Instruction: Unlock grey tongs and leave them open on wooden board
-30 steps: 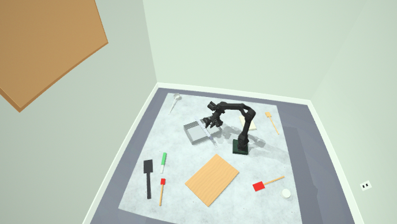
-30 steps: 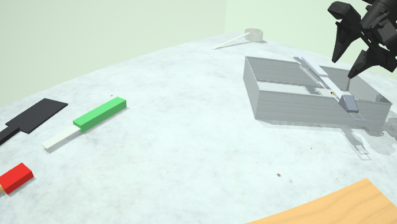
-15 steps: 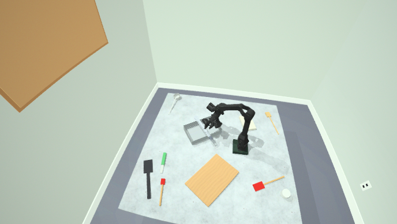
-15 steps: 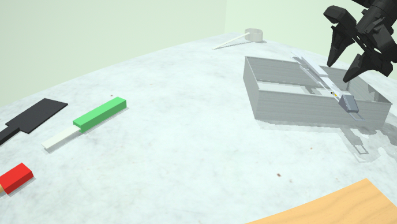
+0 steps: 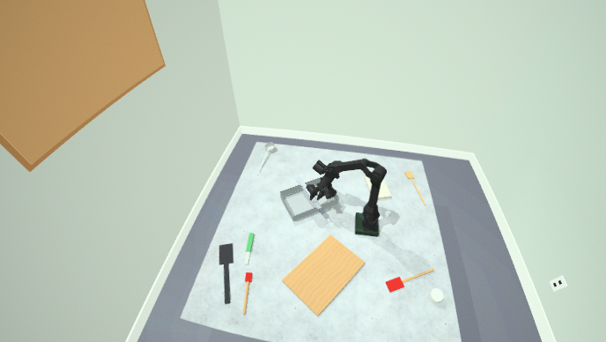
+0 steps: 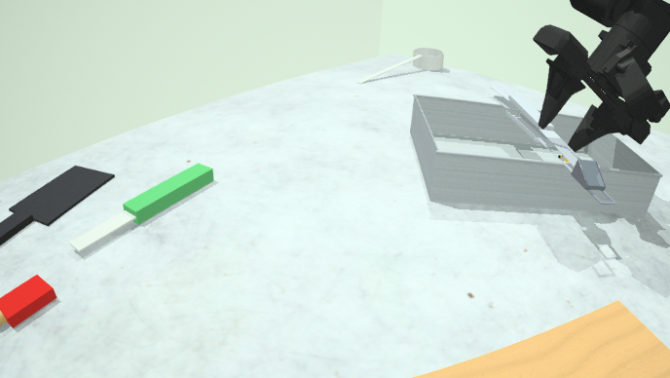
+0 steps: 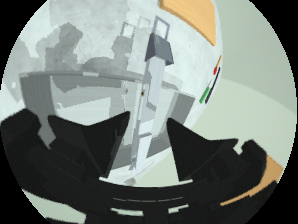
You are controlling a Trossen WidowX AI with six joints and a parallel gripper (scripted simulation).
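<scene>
Tongs are lying across the tin, toward the far edge of the desk; the spread claw is hovering just above, their long axis running between its fingertips.

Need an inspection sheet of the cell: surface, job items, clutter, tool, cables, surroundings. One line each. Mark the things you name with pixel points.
Surface: pale marbled top (image 5: 273, 247) (image 6: 302, 273), a few small brown specks.
Job items: grey tongs (image 6: 528, 119) (image 7: 155, 75) lie across the roasting tin (image 6: 536, 182) (image 5: 305, 214); wooden board (image 5: 323, 275) (image 6: 584, 346) bears no tongs.
Clutter: black spatula (image 5: 226, 254) (image 6: 63, 195), green-handled tool-like item (image 5: 250, 242) (image 6: 167, 192), two red-headed utensils, white round item (image 5: 437, 295).
Tool: gripper (image 5: 315, 194) (image 6: 556, 138) (image 7: 149, 117) open above the tongs.
Cables: nothing seen.
Surroundings: pale walls, outlet (image 5: 557, 283).
</scene>
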